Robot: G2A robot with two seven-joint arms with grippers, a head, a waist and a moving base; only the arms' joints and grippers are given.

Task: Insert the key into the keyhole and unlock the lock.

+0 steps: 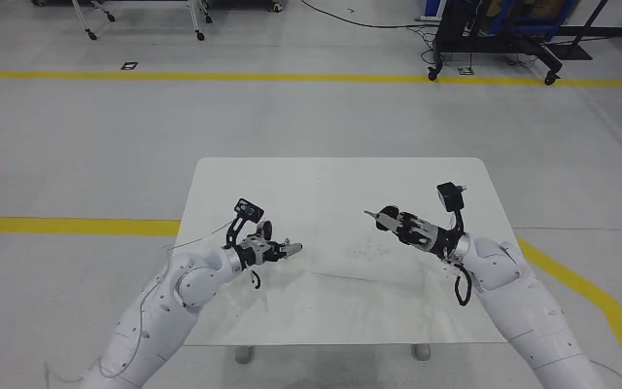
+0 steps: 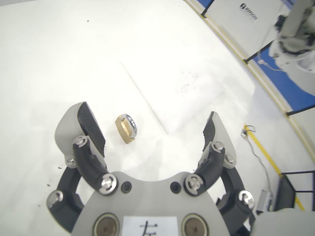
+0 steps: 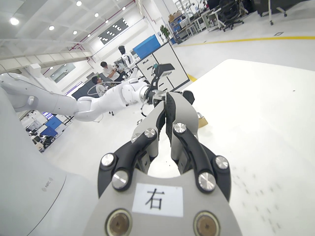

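Observation:
A small brass padlock with a silver shackle lies on the white table. My left gripper hovers open just above it, and the lock lies below the open fingers, not yet between them. In the top view the left gripper is at the table's left middle. My right gripper is raised over the table's right middle, shut, with a thin metal tip, apparently the key, sticking out. In the right wrist view the right gripper points toward the left arm, and the padlock peeks out behind one finger.
The table is bare around both grippers, with faint dark specks near its middle. Its front edge lies close to the arms. Yellow floor lines and carts lie far off.

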